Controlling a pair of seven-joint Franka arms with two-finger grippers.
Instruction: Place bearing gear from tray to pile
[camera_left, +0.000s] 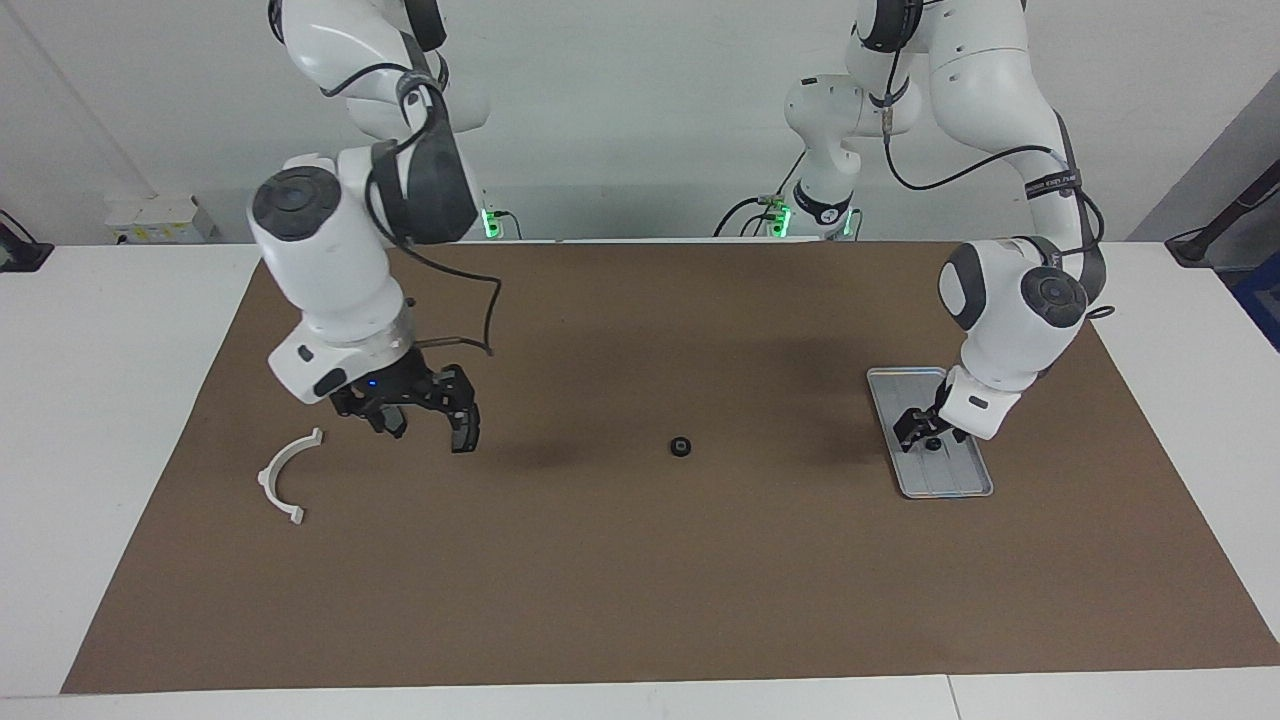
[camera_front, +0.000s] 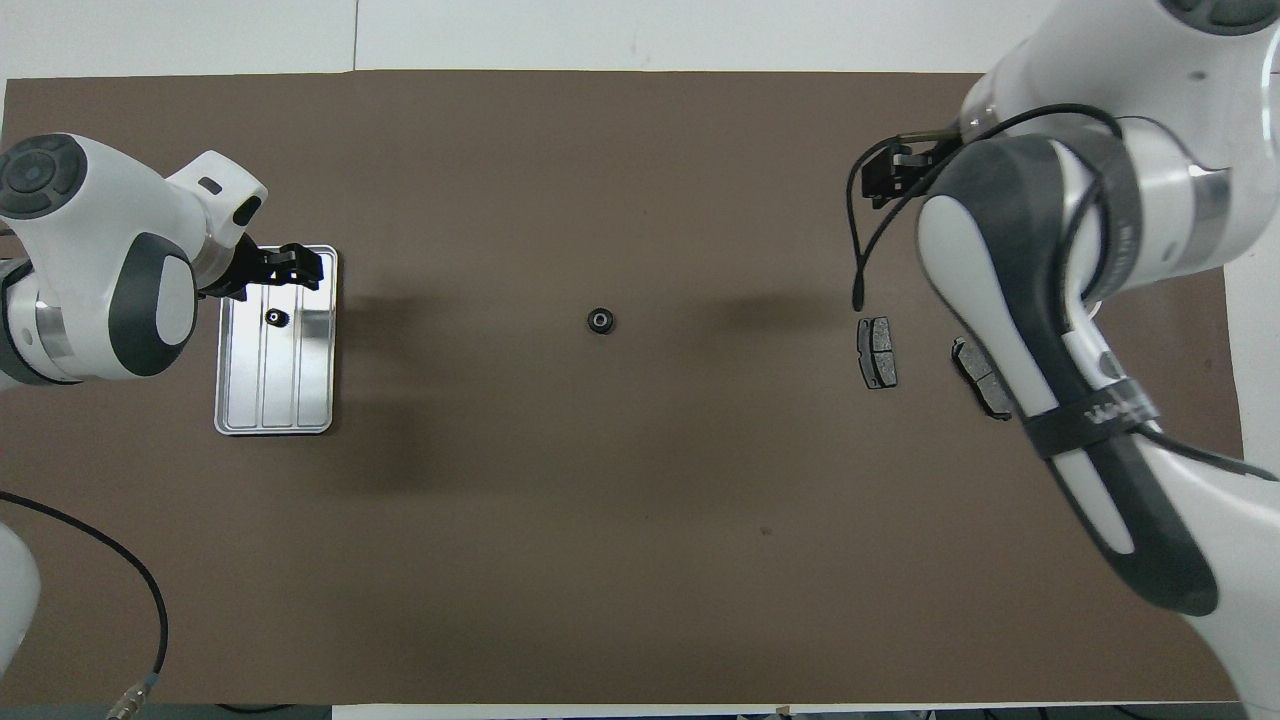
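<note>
A small black bearing gear (camera_left: 932, 443) (camera_front: 273, 317) lies on the silver ridged tray (camera_left: 960, 480) (camera_front: 290, 400) at the left arm's end of the table. My left gripper (camera_left: 928, 432) (camera_front: 295, 270) hangs low just over the gear, open, holding nothing. A second black gear (camera_left: 681, 446) (camera_front: 599, 320) lies on the mat mid-table. The pile has a white bracket (camera_left: 285, 475) and two dark brake pads (camera_front: 877, 352) (camera_front: 980, 378). My right gripper (camera_left: 425, 428) (camera_front: 890, 175) hovers open beyond the pads, which it hides in the facing view. The right arm hides the bracket in the overhead view.
A brown mat (camera_left: 640, 580) (camera_front: 600, 550) covers most of the white table. The right arm's cable (camera_left: 480, 300) loops down beside its wrist.
</note>
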